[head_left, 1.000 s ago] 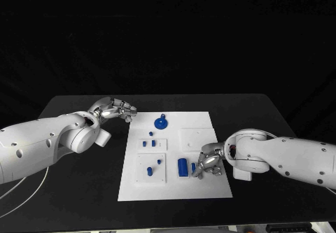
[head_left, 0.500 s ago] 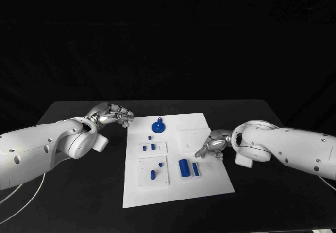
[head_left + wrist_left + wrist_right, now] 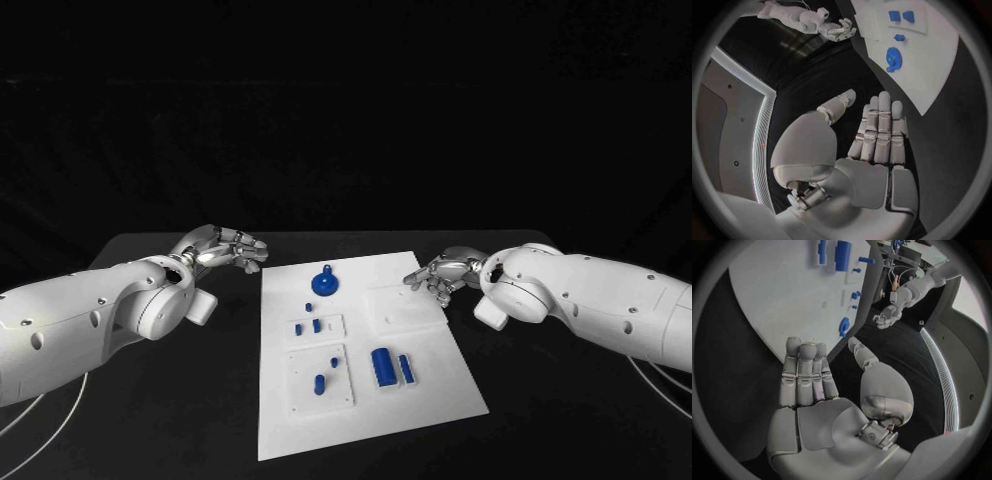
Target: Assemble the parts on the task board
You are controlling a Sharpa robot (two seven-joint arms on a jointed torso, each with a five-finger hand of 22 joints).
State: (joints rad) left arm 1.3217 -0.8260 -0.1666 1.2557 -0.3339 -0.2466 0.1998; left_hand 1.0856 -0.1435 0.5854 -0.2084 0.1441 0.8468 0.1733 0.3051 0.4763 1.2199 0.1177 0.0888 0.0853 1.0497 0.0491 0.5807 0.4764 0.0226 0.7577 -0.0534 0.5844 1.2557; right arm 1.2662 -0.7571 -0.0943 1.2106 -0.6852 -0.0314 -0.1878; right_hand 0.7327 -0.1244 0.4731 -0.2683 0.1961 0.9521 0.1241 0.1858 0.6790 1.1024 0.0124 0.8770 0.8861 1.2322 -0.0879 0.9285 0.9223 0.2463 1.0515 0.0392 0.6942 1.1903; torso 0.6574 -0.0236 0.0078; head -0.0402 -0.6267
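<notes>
Centrally on the black table point(image 3: 173, 420) lies the white task board point(image 3: 433, 400), blue parts point(image 3: 384, 367) on it. Left hand point(image 3: 228, 248) and right hand point(image 3: 443, 273) flank its far end, fingers apart, holding nothing.

Dim room, black all around; light from above brightens the white task board point(image 3: 368, 350). Wrist views bulge, edges bending toward the dark rim.

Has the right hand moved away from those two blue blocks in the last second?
Yes. The right hand has gone from beside the blue blocks toward the task board's far right edge.
</notes>
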